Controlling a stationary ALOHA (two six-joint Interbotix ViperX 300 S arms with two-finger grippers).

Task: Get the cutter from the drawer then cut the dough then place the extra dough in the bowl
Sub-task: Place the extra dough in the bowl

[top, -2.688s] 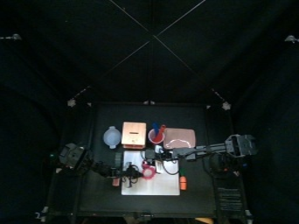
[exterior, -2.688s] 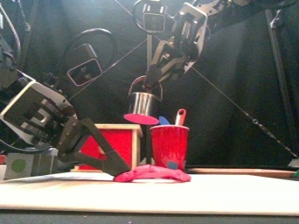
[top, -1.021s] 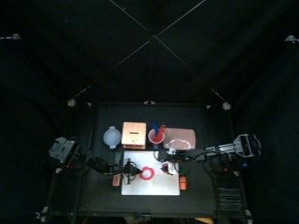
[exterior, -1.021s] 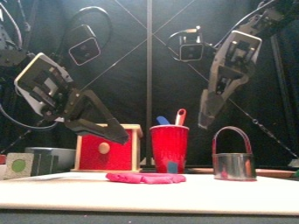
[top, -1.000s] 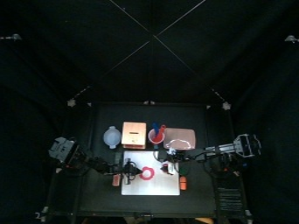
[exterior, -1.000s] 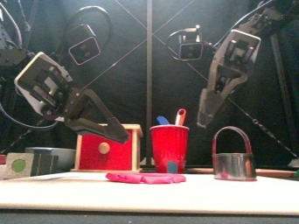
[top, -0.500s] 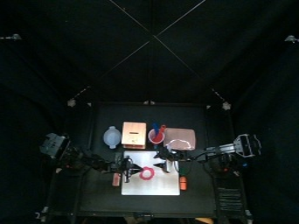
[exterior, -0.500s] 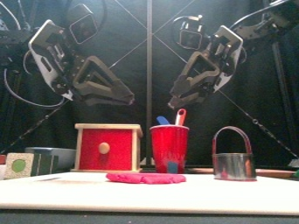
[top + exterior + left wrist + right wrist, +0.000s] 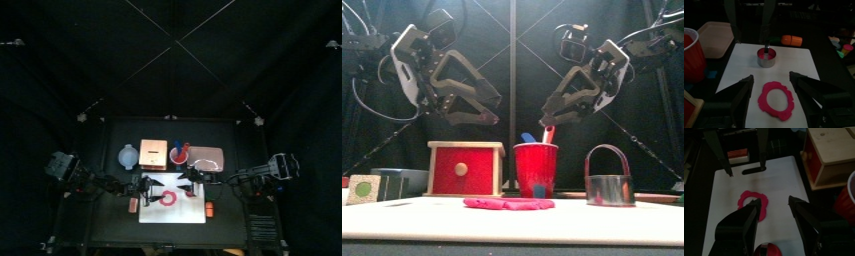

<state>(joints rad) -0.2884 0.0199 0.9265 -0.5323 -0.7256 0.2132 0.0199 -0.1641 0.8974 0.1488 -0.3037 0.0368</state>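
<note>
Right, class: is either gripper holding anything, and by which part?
Nothing held: left gripper and right gripper hang open and empty; the cutter stands free on the board.

Dough (image 9: 777,98): one flat red-pink ring with a wavy edge and an open hole in its centre. It lies flat near the middle of the white cutting board (image 9: 794,62).

Cutter (image 9: 611,189): round and metal, standing upright on the board to the right of the dough and apart from it. Its wire handle arches upright over the rim. Its inside looks red from above.

Wooden box (image 9: 466,149): pale, with its red drawer front (image 9: 465,171) and round knob facing near, drawer shut. It stands past the board's far left part.

Bowl (image 9: 127,156): blue-grey and upright, just left of the box. Its contents cannot be told.
</note>
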